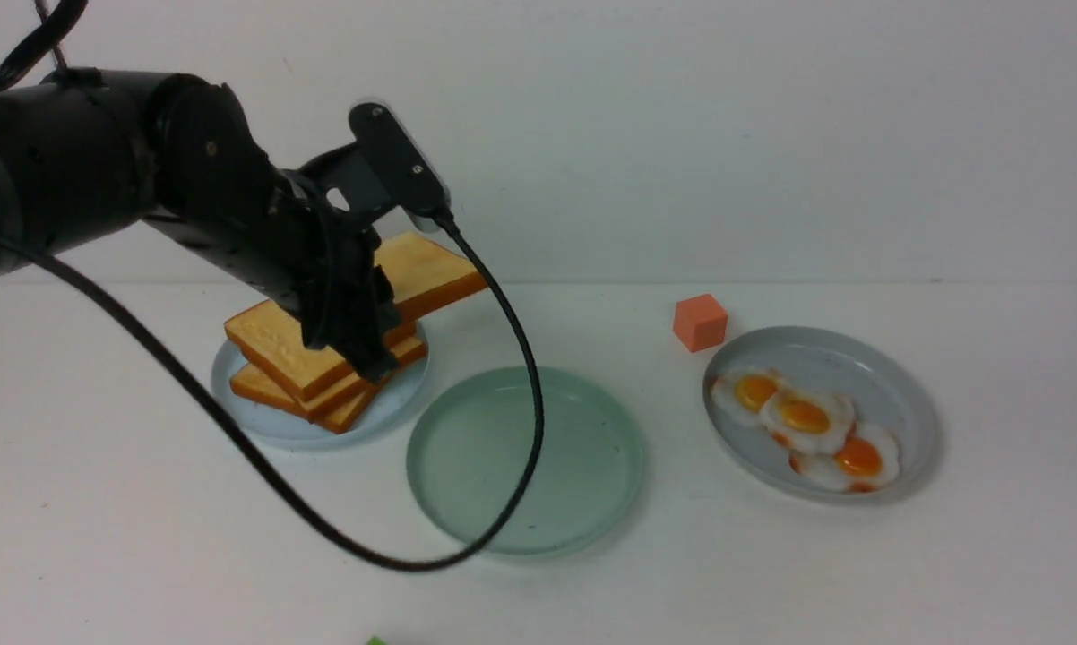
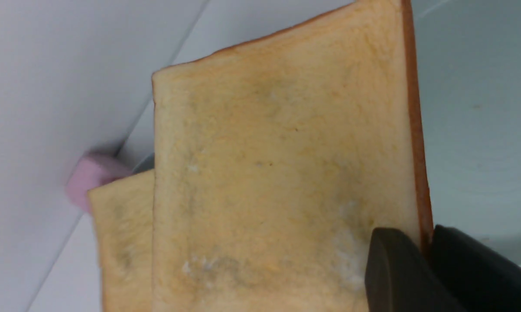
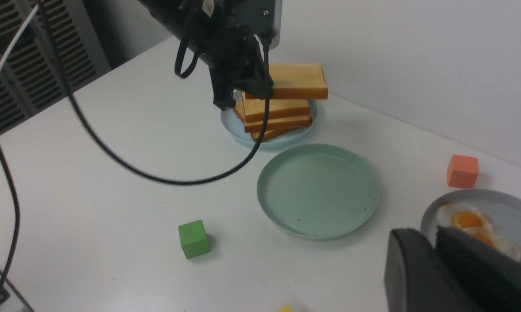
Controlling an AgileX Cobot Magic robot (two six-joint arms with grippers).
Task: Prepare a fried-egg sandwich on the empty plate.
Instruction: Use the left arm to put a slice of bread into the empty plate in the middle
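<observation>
The left gripper (image 1: 366, 351) clamps a square golden-brown toast slice (image 1: 433, 269) above the toast stack (image 1: 274, 345) on the pale blue plate (image 1: 270, 427); the right gripper (image 3: 434, 249) is nearly closed, empty.

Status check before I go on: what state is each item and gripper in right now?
left gripper: shut on the top toast slice, held above the stack.
right gripper: slightly open, empty.
toast stack: three slices on the pale blue plate.
mint-green plate: empty.
grey plate: holds three fried eggs.
</observation>
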